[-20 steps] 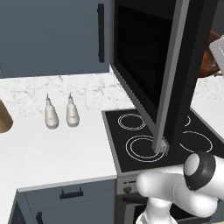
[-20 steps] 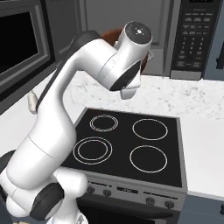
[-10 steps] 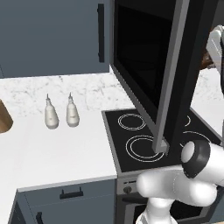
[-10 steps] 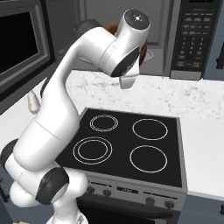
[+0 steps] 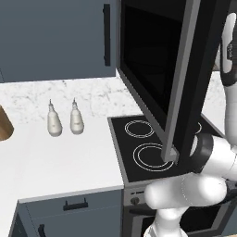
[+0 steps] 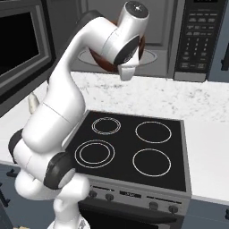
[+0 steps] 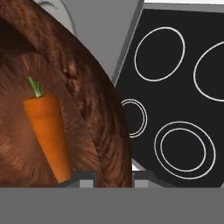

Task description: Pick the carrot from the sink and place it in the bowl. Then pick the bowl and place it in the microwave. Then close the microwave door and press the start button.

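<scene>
The reddish-brown bowl (image 7: 87, 109) takes up the left of the hand view, with the orange carrot (image 7: 48, 131) lying inside it. My gripper (image 7: 113, 177) is shut on the bowl's rim, one fingertip on each side of the wall. From the right base, the bowl (image 6: 100, 61) hangs behind my wrist at the mouth of the microwave (image 6: 199, 36), just above its grey turntable (image 6: 154, 56). The microwave door (image 5: 185, 83) stands wide open, swung out over the stove; it is the dark panel (image 6: 22, 44) on the left. The sink is out of view.
A black glass cooktop (image 6: 134, 147) with several ring burners lies to the right of the held bowl in the hand view. Two white bottles (image 5: 65, 121) stand on the marble counter to the left, and a tan wooden object (image 5: 3, 125) sits at the far left edge. Blue-grey cabinets (image 5: 55, 37) hang above.
My arm has lifted and carried the bowl deeper toward the microwave opening; in the left base view the bowl has slipped behind the open door. The grip is unchanged.
</scene>
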Available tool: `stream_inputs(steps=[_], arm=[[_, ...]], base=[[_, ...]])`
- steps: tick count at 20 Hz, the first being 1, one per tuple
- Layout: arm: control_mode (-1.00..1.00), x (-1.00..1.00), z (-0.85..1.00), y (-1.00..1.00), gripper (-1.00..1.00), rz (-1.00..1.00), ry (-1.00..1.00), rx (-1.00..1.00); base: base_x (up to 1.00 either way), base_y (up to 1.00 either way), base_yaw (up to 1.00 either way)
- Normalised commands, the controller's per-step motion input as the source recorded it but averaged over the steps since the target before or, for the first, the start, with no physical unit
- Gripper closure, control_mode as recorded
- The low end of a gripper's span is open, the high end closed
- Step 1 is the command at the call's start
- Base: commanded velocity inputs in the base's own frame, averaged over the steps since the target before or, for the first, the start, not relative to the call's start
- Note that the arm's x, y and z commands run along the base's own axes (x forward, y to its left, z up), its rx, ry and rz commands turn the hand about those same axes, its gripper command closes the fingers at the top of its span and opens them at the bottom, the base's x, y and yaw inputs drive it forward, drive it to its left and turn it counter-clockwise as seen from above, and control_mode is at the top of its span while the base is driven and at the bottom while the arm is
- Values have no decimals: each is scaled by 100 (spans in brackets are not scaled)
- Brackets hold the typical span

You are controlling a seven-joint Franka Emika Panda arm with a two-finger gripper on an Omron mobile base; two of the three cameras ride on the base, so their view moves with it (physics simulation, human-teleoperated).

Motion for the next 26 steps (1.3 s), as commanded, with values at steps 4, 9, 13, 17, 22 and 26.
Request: stream_inputs(steps=[4, 9, 13, 17, 22, 26], arm=[[-100, 56, 0, 10, 100, 7, 0, 0], [-100, 59, 0, 0, 100, 7, 0, 2], [-100, 64, 1, 0, 100, 4, 1, 3], [-100, 60, 0, 1, 100, 3, 6, 3], [-100, 29, 1, 5, 100, 1, 3, 2], [-100, 24, 1, 1, 100, 0, 1, 2]], base=[[0, 0, 0], [0, 0, 0], [0, 0, 0], [0, 0, 0], [0, 0, 0], [0, 0, 0]])
